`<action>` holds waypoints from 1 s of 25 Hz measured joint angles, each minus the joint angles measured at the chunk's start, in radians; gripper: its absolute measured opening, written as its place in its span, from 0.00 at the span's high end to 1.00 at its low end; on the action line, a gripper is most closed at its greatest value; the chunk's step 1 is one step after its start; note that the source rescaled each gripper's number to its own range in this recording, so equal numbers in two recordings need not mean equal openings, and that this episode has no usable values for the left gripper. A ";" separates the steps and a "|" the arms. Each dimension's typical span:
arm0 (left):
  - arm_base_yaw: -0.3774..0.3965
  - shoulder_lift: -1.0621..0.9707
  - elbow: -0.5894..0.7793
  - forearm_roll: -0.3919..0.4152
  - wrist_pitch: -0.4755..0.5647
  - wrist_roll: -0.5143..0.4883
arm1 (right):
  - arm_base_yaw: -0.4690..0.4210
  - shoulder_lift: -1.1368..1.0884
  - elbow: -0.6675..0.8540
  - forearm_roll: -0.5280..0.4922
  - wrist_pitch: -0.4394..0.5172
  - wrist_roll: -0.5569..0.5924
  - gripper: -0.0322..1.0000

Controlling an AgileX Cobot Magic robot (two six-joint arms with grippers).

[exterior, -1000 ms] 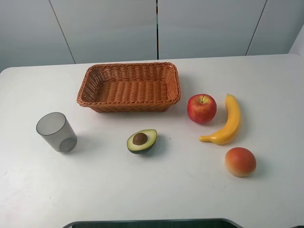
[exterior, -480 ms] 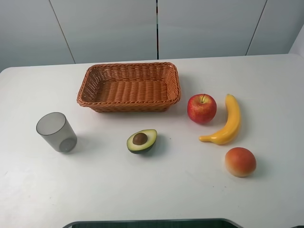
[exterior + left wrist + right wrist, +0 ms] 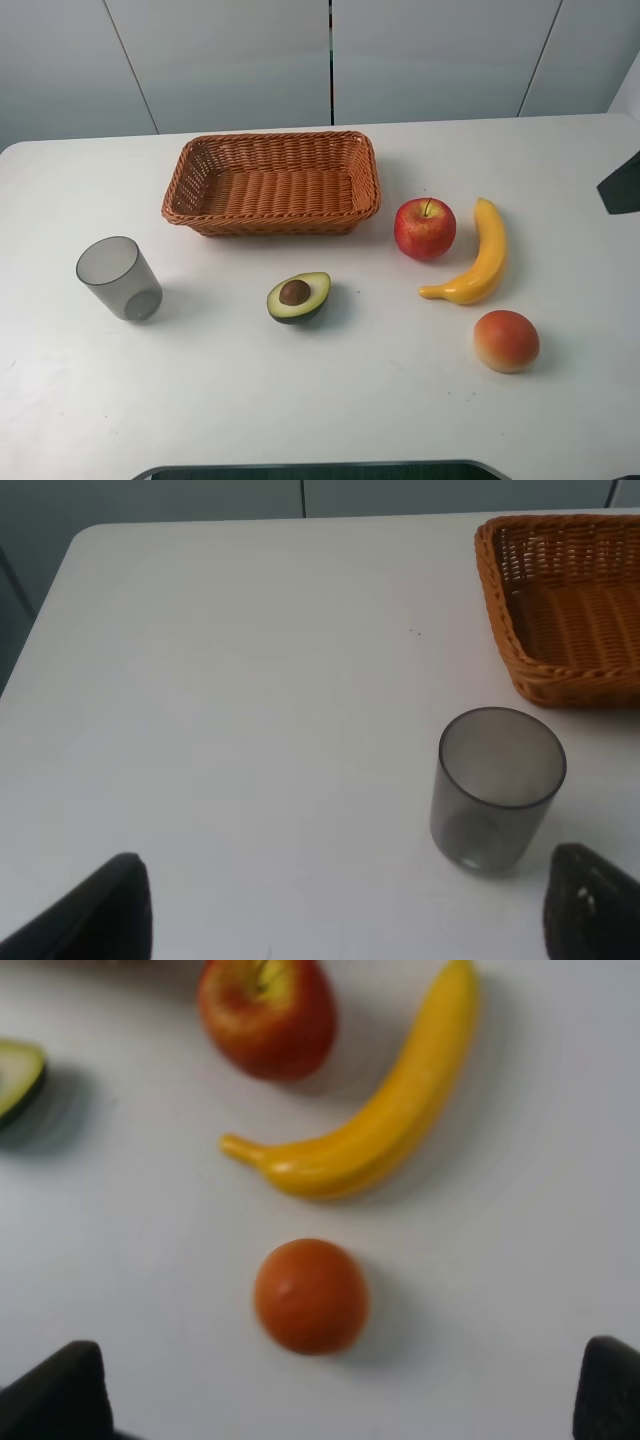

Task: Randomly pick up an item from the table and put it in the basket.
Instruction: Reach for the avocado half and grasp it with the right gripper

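The halved avocado [image 3: 298,296] lies flesh up on the white table [image 3: 300,400], in front of the empty wicker basket [image 3: 272,183]. Its edge also shows in the right wrist view [image 3: 18,1075]. My right gripper [image 3: 330,1400] is open and empty, above the table over the peach [image 3: 311,1295]. A dark part of the right arm [image 3: 622,185] shows at the right edge of the high view. My left gripper [image 3: 345,920] is open and empty, near the grey cup [image 3: 497,785], with the basket's corner [image 3: 570,610] beyond it.
A red apple [image 3: 424,228], a banana [image 3: 475,255] and an orange-red peach [image 3: 506,340] lie right of the avocado. A grey translucent cup [image 3: 119,278] stands at the left. A dark edge [image 3: 320,470] runs along the table's front.
A dark part of the right arm has come into view at the right edge of the high view. The fruit, cup and basket have not moved.
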 joint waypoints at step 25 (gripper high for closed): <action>0.000 0.000 0.000 0.000 0.000 -0.004 | 0.592 0.843 -0.295 0.113 -0.217 0.242 0.00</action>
